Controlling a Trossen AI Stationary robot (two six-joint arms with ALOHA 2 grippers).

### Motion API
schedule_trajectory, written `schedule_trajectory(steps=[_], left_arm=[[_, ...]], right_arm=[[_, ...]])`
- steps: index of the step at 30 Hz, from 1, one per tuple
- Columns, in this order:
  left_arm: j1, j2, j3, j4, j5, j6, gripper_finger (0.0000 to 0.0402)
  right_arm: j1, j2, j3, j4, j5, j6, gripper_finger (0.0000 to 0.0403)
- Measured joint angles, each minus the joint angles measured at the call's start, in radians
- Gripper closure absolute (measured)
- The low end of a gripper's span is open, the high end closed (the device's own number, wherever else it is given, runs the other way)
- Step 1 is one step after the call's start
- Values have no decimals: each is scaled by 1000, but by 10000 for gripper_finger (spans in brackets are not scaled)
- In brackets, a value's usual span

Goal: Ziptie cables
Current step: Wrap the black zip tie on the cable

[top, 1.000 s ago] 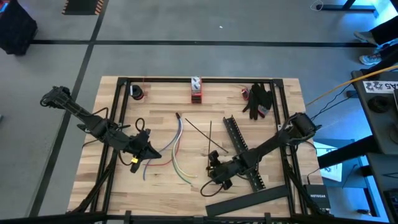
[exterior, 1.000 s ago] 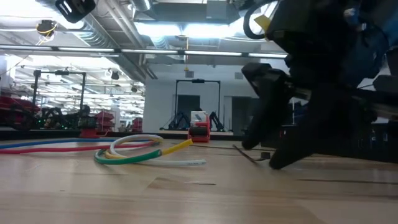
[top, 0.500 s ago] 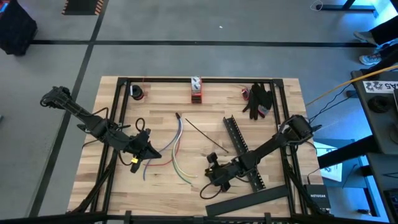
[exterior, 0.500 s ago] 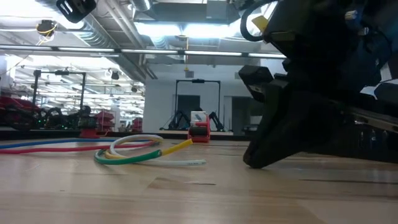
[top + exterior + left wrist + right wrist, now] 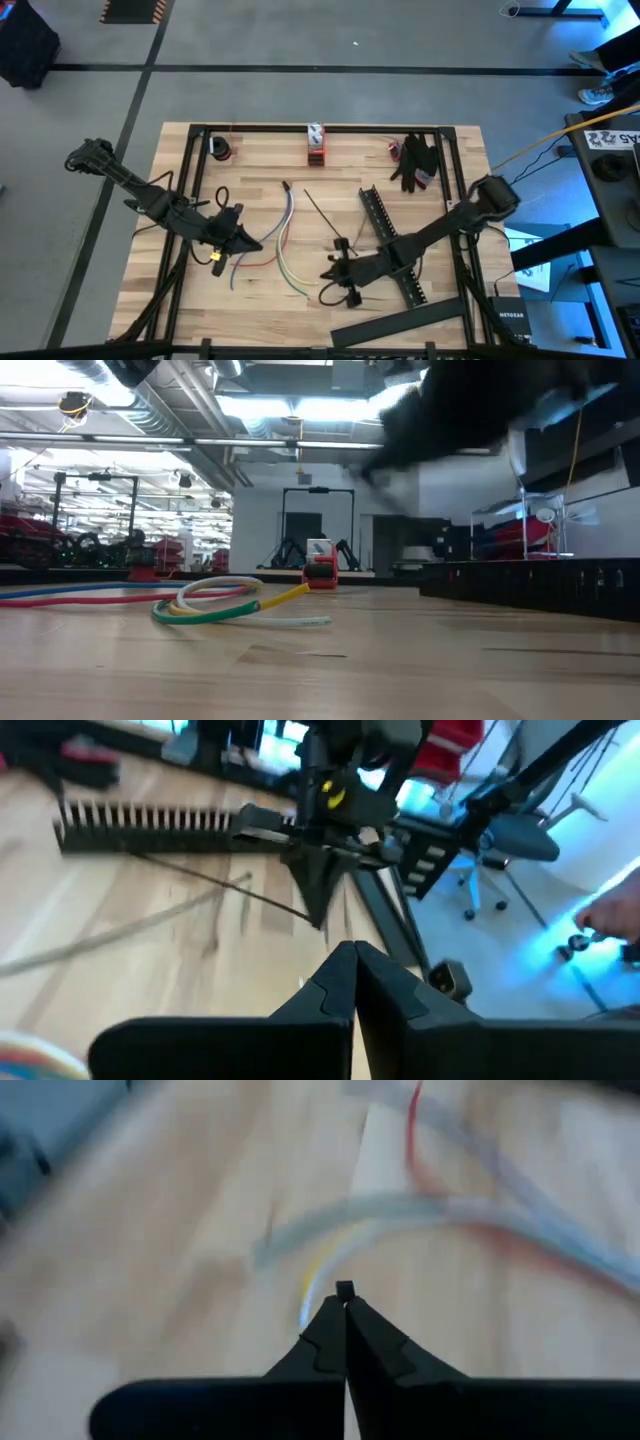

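The cables (image 5: 285,240), blue, red, white and yellow-green, lie loose on the wooden table between the arms. They also show in the low view (image 5: 225,605) and, blurred, in the right wrist view (image 5: 450,1210). My right gripper (image 5: 333,268) is up off the table, just right of the cables, shut on a thin black strip (image 5: 322,220). It also shows in the left wrist view (image 5: 318,915). My left gripper (image 5: 250,246) is shut (image 5: 355,980) at the cables' left side. I cannot tell whether it touches them. My right gripper pinches the black strip's near end (image 5: 345,1289) between its two fingertips, which point down at the table. The strip (image 5: 200,880) runs away from the fingers toward the table's far side, slanting.
A long black slotted bar (image 5: 390,245) lies right of the right gripper. A flat black bar (image 5: 390,322) lies at the near edge. A red-and-white object (image 5: 315,143), a small dark item (image 5: 220,148) and dark gloves (image 5: 415,160) sit along the far edge.
My right gripper has risen from the table and gone a little toward the left edge, nearer the cables. The black strip has come with it and turned about. The left arm and the cables have kept still.
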Motion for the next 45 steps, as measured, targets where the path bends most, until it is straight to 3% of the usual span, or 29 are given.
schedule_trajectory(steps=[11, 19, 25, 28, 32, 39, 45], left_arm=[[1, -4, 0, 115, -170, 199, 401], [54, 9, 1, 152, -172, 235, 395], [95, 76, 9, 211, -116, 397, 336], [86, 140, 50, 238, -113, 593, 298], [60, 251, 133, 242, -150, 970, 268], [69, 457, 254, 274, -326, 1536, 261], [110, 573, 270, 471, -347, 1844, 261]], right_arm=[[-111, -204, 209, -22, -11, 309, 403], [-197, -227, 376, -98, -24, 333, 403], [-266, -227, 455, -164, -77, 392, 403], [-302, -226, 492, -210, -101, 457, 403], [-355, -227, 505, -234, -131, 590, 403], [-419, -227, 505, -258, -195, 794, 403], [-430, -227, 505, -274, -220, 882, 403]])
